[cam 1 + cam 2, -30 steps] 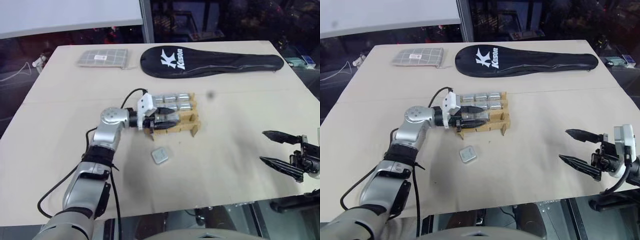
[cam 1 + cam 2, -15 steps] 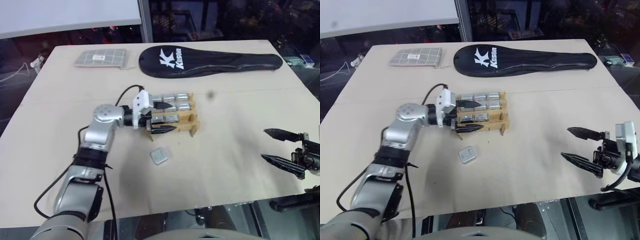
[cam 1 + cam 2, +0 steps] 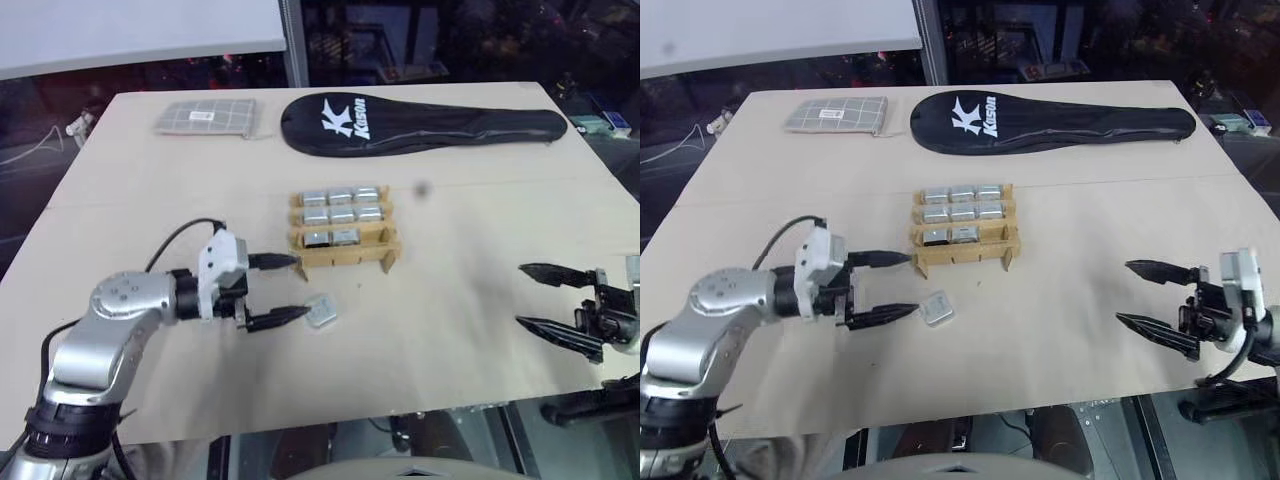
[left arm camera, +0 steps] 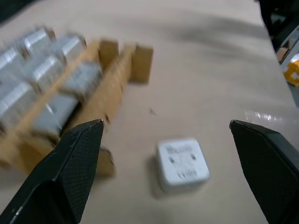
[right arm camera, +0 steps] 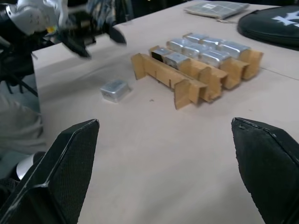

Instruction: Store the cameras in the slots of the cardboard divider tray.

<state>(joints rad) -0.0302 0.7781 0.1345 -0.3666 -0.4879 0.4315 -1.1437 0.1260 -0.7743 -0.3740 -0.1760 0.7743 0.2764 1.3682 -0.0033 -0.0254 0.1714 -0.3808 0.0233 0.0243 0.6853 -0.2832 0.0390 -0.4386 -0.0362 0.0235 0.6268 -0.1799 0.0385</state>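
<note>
Eight cameras (image 3: 341, 206) sit in the cardboard divider tray (image 3: 345, 256); the last camera (image 3: 319, 311) lies loose beside my left gripper (image 3: 281, 290), and both it and my right gripper (image 3: 545, 297) stand with jaws apart and empty.

looks like a lab or test room, not a home. big plain tan table (image 3: 480, 330) used as a test surface, dark glass wall (image 3: 450, 40) behind it with reflections of cluttered gear, loose cable (image 3: 35, 140) off the far left edge, white panel (image 3: 130, 30) at the back, bare floor underneath.
</note>
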